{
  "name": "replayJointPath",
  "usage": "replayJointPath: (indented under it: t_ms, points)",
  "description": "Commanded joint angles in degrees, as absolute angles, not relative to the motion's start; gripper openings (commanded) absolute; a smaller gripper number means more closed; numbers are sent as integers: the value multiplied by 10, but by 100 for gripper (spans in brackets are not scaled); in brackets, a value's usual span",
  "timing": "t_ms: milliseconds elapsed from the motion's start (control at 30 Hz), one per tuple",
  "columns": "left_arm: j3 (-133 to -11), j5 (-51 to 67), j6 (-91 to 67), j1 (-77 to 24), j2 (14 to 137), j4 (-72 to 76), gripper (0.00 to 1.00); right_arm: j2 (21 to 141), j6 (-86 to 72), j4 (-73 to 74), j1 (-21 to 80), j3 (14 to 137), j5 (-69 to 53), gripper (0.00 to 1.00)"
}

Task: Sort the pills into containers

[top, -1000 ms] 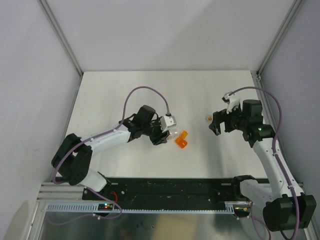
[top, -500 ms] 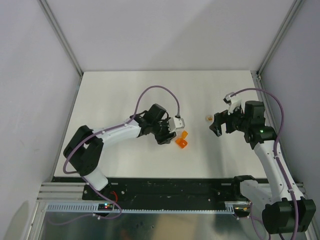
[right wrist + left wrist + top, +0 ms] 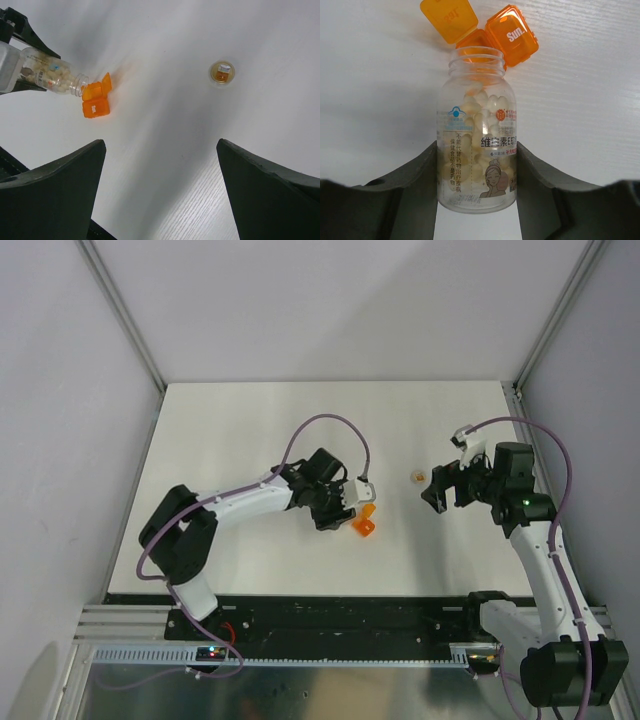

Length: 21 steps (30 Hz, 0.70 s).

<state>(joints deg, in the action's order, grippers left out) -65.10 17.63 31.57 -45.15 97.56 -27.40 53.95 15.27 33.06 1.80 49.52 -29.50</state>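
Left claw (image 3: 476, 172): clenched on the vial (image 3: 476, 125), one finger against each side of its lower body.
Vial: clear, labelled and uncapped. It is tipped over low, with its mouth turned to the box (image 3: 512, 35).
Vial mouth: just over the open cell. Probably not touching the box, though the wrist view cannot settle it.
Pills (image 3: 480, 107): pale pellets piled inside the vial, up to the neck. The vial mouth hides the inside of the open cell.
Box: orange, two joined cells, on the bench (image 3: 250, 430) just beside the left claw. One cell is shut, marked "Sun."; the other's lid (image 3: 449, 17) stands flipped back.
Right claw (image 3: 160, 150): released, fingers wide apart with nothing between them, above the bench and well apart from the box.
Cap (image 3: 222, 73): lies alone on the bench near the right claw, well apart from the vial.
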Motion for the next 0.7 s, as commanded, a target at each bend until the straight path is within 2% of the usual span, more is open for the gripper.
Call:
replayJointPath:
  t_ms: [0,667]
  points:
    - [-685,157,342,-459,984,-304,0,528,163,335,9,492,-317,99]
    - [-752,127,375,-472,1025,-379,0,533,164,344,-11,492,-343,99]
